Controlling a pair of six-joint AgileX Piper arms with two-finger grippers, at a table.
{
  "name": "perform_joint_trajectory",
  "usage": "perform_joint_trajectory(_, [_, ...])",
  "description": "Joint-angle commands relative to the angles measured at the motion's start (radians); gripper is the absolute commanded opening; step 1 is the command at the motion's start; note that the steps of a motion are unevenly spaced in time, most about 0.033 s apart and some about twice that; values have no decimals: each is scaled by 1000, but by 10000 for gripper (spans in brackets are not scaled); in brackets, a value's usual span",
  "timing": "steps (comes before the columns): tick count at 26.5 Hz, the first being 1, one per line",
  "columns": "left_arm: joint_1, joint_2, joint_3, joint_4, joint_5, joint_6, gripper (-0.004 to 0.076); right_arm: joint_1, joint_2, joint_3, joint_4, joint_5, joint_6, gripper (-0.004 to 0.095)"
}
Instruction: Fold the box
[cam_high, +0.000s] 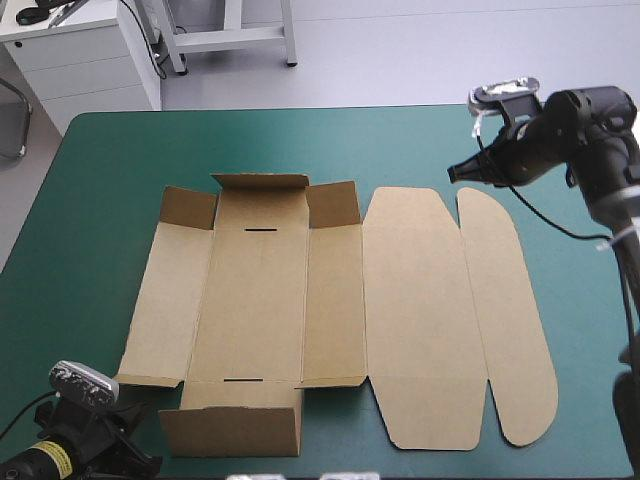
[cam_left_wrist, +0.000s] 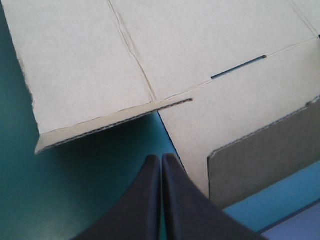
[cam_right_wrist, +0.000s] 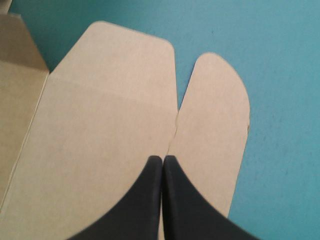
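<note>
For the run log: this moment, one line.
box: flat, end flaps raised | left gripper: shut, near corner | right gripper: shut, over lid

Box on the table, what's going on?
Folding has barely begun. The brown box lies mostly flat on the teal-green cover, only a few end flaps standing up. Neither arm holds it: the left gripper is shut off its near-left corner, the right gripper shut, raised near the rounded lid flaps.

box (cam_high: 330, 310) — brown board, mostly flat | end flaps raised | mid-table — teal-green cover
</note>
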Motion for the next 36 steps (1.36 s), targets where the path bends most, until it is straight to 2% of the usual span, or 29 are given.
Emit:
perform_joint_trajectory(1, [-4, 15, -29, -1, -48, -6, -8, -9, -222, 160, 6, -102, -18, -19])
perform_joint_trajectory(5, [-4, 15, -86, -36, -40, -6, -8, -9, -427, 382, 20, -180, 5, -19])
perform_joint_trajectory(11, [-4, 37, -265, -23, -25, -6, -8, -9, -744, 668, 24, -196, 17, -19])
perform_joint_trajectory(19, [-4, 270, -550, 117, 133, -7, -8, -9, -1095, 844, 44, -139, 55, -19])
perform_joint_trajectory(26, [-4, 542, -762, 291, 195, -6, 3, -9, -1189, 857, 42, 10, 90, -19])
perform_joint_trajectory(31, [-4, 659, -790, 282, 163, 10, 20, -9, -1189, 857, 46, 8, 101, -20])
perform_joint_trajectory(36, [-4, 684, -790, 122, 100, 96, 20, -9, -1189, 857, 46, 8, 95, -20])
